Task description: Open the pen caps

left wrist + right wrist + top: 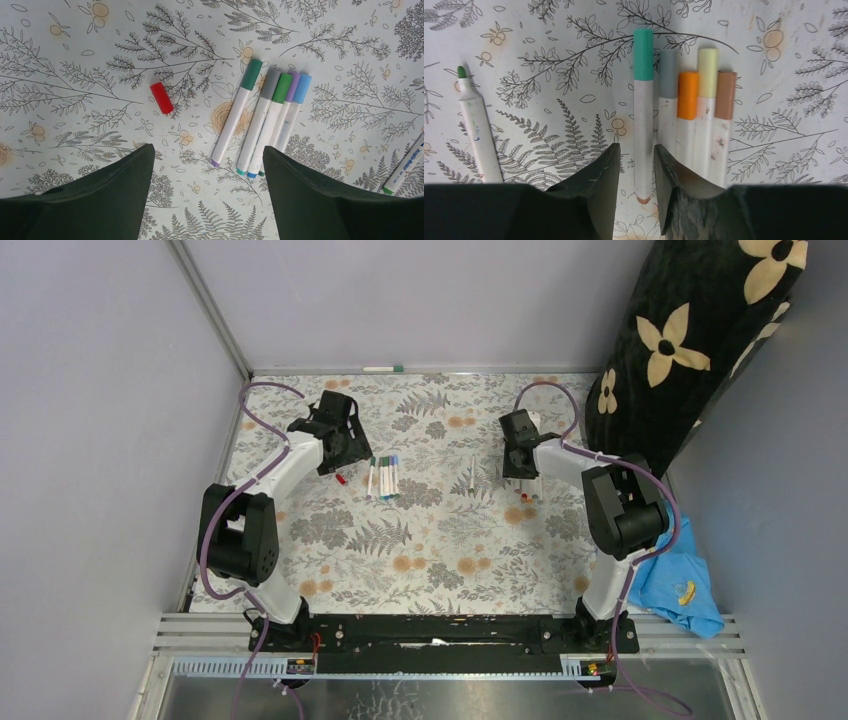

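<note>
Soft, even, cool-white light fills all three views, with no hard shadows. From overhead the table (440,540) is evenly lit and sharp, while the metal sheet (400,695) at the near edge shows streaky glare. In the wrist views the table's print is crisp, and the pens (270,115) cast only faint, thin shadows. The black fingers (90,200) read as almost featureless dark shapes. The right wrist view brightens toward its upper right.

Plain grey-lilac walls (100,440) close in a table under a pale fern-and-flower tablecloth (440,550). A black, cream-flowered fabric bundle (690,340) leans in the far right corner (a crumpled blue cloth (700,610) lies nearer). The light is soft and even.
</note>
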Action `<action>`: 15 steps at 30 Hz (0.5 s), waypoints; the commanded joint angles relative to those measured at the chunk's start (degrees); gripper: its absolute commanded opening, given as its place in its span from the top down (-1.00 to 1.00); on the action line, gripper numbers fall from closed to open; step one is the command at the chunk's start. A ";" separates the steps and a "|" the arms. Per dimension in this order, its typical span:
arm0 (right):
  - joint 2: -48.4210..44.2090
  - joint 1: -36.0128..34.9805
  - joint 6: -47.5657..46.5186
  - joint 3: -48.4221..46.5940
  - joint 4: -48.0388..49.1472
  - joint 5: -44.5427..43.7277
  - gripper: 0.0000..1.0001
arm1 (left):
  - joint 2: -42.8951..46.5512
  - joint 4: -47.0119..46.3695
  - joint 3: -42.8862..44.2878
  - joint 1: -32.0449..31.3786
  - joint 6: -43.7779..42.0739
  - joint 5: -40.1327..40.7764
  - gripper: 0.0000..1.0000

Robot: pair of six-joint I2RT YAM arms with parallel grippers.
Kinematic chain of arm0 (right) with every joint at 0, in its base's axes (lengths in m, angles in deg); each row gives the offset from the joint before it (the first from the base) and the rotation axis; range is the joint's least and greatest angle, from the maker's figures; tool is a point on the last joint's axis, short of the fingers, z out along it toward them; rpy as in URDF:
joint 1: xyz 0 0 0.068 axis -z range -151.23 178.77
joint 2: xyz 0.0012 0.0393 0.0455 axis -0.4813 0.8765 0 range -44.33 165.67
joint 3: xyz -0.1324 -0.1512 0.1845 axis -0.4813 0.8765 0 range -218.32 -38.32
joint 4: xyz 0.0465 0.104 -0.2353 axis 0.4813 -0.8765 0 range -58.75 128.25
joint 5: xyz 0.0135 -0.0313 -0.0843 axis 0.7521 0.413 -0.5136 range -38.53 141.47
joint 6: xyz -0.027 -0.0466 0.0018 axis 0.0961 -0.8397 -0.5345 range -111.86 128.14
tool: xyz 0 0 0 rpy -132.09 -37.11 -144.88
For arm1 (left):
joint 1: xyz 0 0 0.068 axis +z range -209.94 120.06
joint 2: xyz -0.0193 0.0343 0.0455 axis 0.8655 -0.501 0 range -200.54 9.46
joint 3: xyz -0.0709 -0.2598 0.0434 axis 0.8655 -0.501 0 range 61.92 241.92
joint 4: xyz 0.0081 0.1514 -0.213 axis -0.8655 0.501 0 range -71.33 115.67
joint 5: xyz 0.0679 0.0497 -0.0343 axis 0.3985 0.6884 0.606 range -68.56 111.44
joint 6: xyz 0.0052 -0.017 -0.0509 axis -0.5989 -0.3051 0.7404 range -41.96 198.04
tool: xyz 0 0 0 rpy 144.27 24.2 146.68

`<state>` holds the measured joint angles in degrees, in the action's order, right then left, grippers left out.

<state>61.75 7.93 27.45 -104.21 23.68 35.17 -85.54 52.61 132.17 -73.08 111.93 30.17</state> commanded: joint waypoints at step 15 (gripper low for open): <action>3.39 0.41 0.80 -0.04 -1.52 1.55 0.80 | 1.30 -3.49 -0.38 -0.61 0.30 -0.66 -0.72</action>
<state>63.32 8.04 27.73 -104.08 24.62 36.11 -85.54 51.78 132.17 -73.41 111.97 30.15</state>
